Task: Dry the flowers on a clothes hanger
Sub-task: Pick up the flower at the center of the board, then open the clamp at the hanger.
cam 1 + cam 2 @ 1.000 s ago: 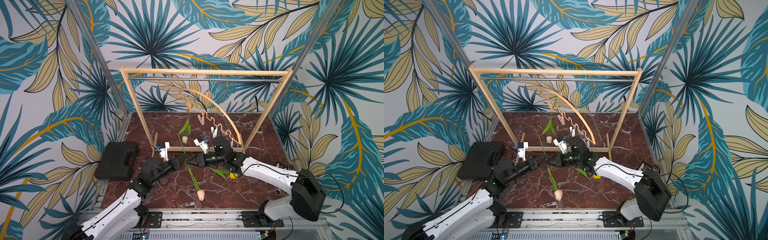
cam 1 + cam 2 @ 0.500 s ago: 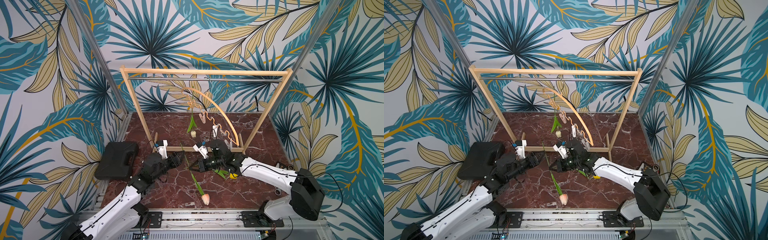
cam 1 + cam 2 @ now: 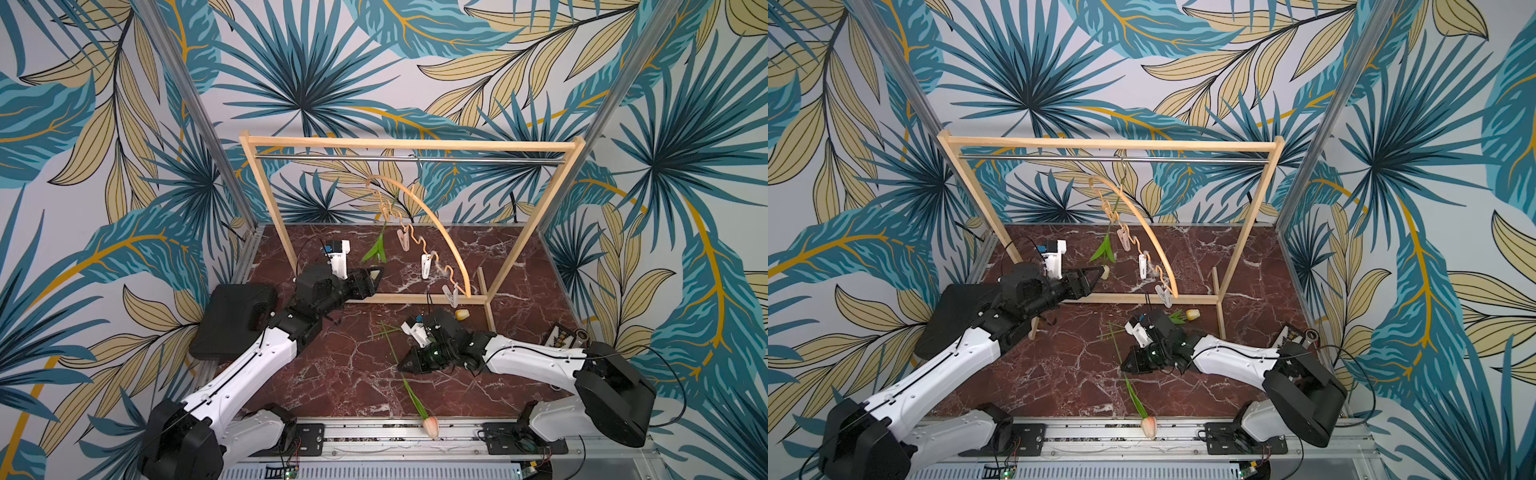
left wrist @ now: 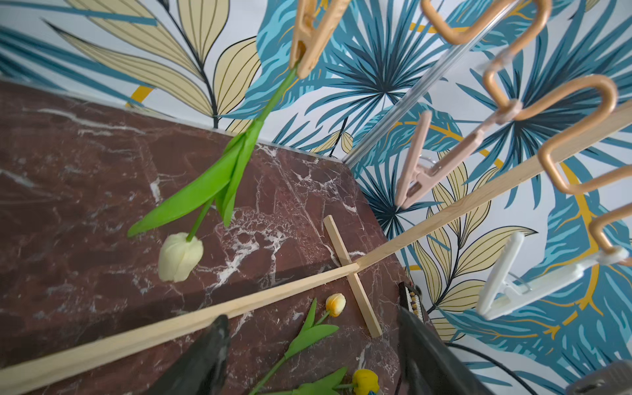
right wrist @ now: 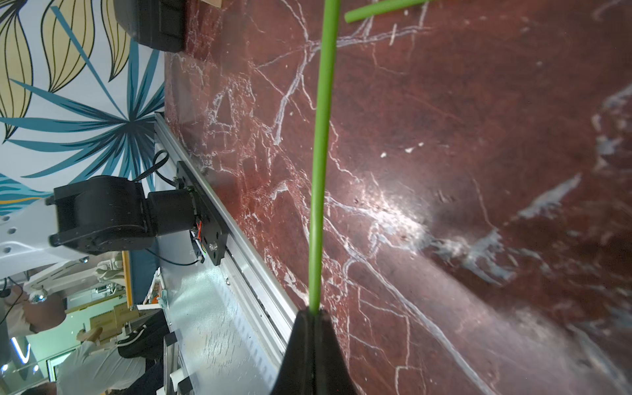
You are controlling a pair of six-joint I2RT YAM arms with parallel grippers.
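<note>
Hanging cream tulip [image 4: 180, 256] faces the wide left gripper [image 4: 311, 316]; right gripper [image 5: 313, 313] pinches pink tulip [image 3: 430, 425].

Dark red marble surface [image 3: 332, 374], white veins. Light wooden rack frame [image 3: 415, 298] stands across its middle. Yellow tulip [image 3: 461, 313] lies right of centre, just beside rack's right foot. Black plastic case [image 3: 232, 320] overlaps left edge, mid-left of frame.
</note>
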